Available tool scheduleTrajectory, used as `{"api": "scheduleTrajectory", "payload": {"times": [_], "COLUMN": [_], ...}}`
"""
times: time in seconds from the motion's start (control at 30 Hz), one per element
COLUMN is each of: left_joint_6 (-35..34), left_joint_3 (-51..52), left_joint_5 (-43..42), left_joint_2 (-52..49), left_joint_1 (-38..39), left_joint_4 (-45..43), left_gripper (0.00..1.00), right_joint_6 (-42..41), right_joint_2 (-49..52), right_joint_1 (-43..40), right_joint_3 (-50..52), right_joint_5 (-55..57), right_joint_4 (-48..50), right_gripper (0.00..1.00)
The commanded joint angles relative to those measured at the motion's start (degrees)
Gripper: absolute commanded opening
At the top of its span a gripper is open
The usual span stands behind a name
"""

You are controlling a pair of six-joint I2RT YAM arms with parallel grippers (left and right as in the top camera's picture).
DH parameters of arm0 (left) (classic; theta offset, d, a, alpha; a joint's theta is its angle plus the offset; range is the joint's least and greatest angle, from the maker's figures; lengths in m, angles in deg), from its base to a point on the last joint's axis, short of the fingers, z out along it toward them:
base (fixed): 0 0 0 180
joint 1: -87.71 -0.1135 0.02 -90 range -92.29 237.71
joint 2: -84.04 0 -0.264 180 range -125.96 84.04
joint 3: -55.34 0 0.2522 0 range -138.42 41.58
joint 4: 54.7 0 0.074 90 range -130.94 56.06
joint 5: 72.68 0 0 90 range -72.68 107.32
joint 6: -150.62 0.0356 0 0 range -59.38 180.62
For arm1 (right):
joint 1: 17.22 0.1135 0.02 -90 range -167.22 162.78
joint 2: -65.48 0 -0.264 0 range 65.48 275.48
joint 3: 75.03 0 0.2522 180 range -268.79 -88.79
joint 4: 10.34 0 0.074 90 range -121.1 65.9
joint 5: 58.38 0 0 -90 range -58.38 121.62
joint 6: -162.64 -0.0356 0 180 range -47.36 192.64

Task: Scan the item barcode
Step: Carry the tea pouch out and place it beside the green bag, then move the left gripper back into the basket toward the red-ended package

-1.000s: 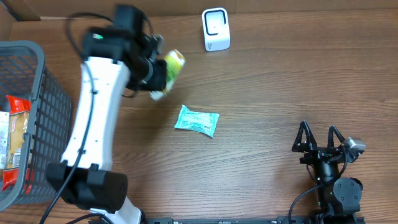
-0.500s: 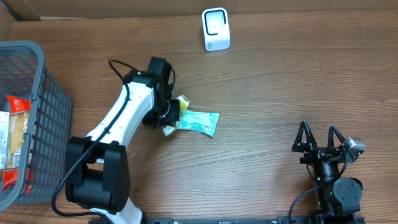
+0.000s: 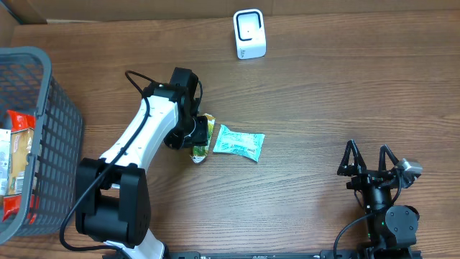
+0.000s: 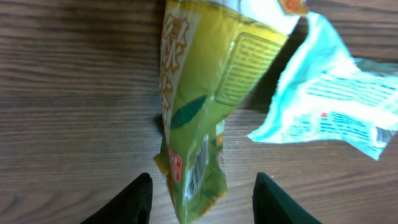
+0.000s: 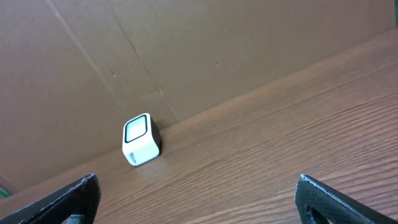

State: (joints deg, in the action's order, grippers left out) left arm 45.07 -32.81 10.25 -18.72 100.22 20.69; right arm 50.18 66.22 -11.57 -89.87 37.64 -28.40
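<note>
1. The worktop (image 3: 323, 93) is carrying everything, with the scanner (image 3: 249, 34) standing at its far edge; every place below is being taken from that scanner.
2. The basket (image 3: 61, 108) is sitting far to the left of the scanner.
3. The left arm (image 3: 136, 137) is hanging low on the robot's side of the scanner, somewhat to its left.
4. The right claw (image 3: 367, 150) is resting well to the right of the scanner and nearer the robot, jaws spread wide and grasping nothing.
5. The left claw (image 4: 202, 196) is straddling the yellow-green packet (image 4: 205, 93), which is lying in front of the scanner and a little left of it. The jaws are standing parted with a gap on each side, so the claw is released, not gripping.
6. The teal packet (image 3: 239, 142) is lying almost straight in front of the scanner.
7. A striped patch (image 4: 198, 171), probably the barcode, is showing near the yellow-green packet's lower edge.
8. The set-down is looking like the step in hand. The left claw should be opening to leave the yellow-green packet on the worktop, clear of the teal one. It should then be moving away from the packet without crumpling it.
</note>
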Motion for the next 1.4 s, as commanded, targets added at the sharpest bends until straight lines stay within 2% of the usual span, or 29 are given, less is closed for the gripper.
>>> {"api": "scheduleTrajectory", "payload": {"times": [0.0,0.23,0.47,0.67,0.77,0.93,1.07,1.37], "left_joint_6": [0.4,2.3,2.7,2.6,1.0,-2.3,-5.5,-3.9], "left_joint_3": [-7.0,-26.4,-46.6,-60.5,-65.6,-68.6,-66.3,-56.5], "left_joint_5": [-0.4,0.0,0.0,0.0,0.0,0.0,0.0,2.2], "left_joint_2": [1.1,2.0,2.2,2.5,2.6,2.8,2.8,2.8], "left_joint_1": [0.0,-3.0,-8.2,-17.2,-24.3,-38.6,-51.1,-66.3], "left_joint_4": [2.8,13.4,19.7,25.2,27.4,29.7,30.0,29.0], "left_gripper": [0.44,0.47,0.64,0.68,0.7,0.7,0.65,0.65], "right_joint_6": [-0.2,-0.2,-0.2,-0.2,-0.2,-0.2,-0.2,-0.2], "right_joint_2": [-0.5,-0.5,-0.5,-0.5,-0.5,-0.5,-0.5,-0.5], "right_joint_1": [-0.1,-0.1,-0.1,-0.1,-0.1,-0.1,-0.1,-0.1], "right_joint_3": [0.6,0.6,0.6,0.6,0.6,0.6,0.6,0.6], "right_joint_5": [0.4,0.4,0.4,0.4,0.4,0.4,0.4,0.4], "right_joint_4": [0.3,0.3,0.3,0.3,0.3,0.3,0.3,0.3], "right_gripper": [1.0,1.0,1.0,1.0,1.0,1.0,1.0,1.0]}}
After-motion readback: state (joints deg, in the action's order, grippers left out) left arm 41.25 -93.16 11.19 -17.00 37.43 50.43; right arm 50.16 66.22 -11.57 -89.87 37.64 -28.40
